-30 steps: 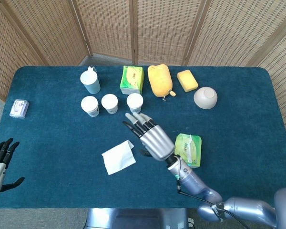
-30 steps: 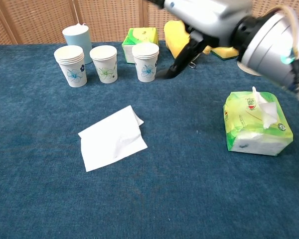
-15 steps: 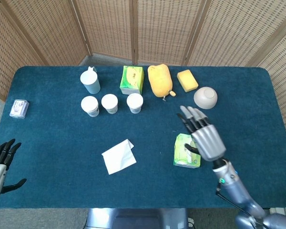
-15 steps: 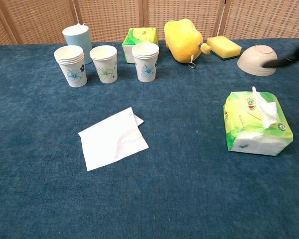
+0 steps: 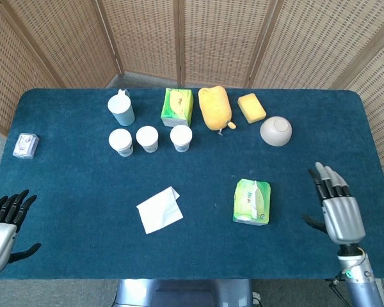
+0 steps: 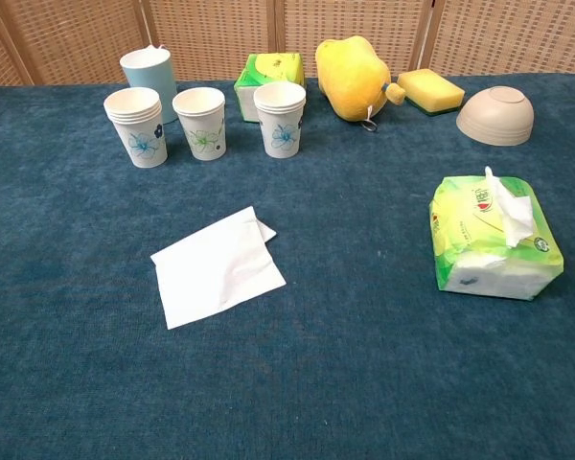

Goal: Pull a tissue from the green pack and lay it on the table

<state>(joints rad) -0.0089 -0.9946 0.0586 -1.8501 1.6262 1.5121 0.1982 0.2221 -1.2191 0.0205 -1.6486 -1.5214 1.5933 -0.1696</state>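
The green tissue pack lies on the blue table right of centre, a white tissue tip sticking out of its top slot. A pulled white tissue lies flat on the cloth left of centre, one corner folded. My right hand hovers open at the table's right front, well right of the pack, fingers spread and holding nothing. My left hand is open at the front left corner, also holding nothing. Neither hand shows in the chest view.
Three paper cups stand in a row behind the tissue, with a light blue cup further back. A green box, yellow plush, yellow sponge and beige bowl line the back. A small packet lies at far left.
My right hand has swept from over the table centre, past the green pack, to the right front edge. The tissue stays on the cloth. The left hand barely shifted.
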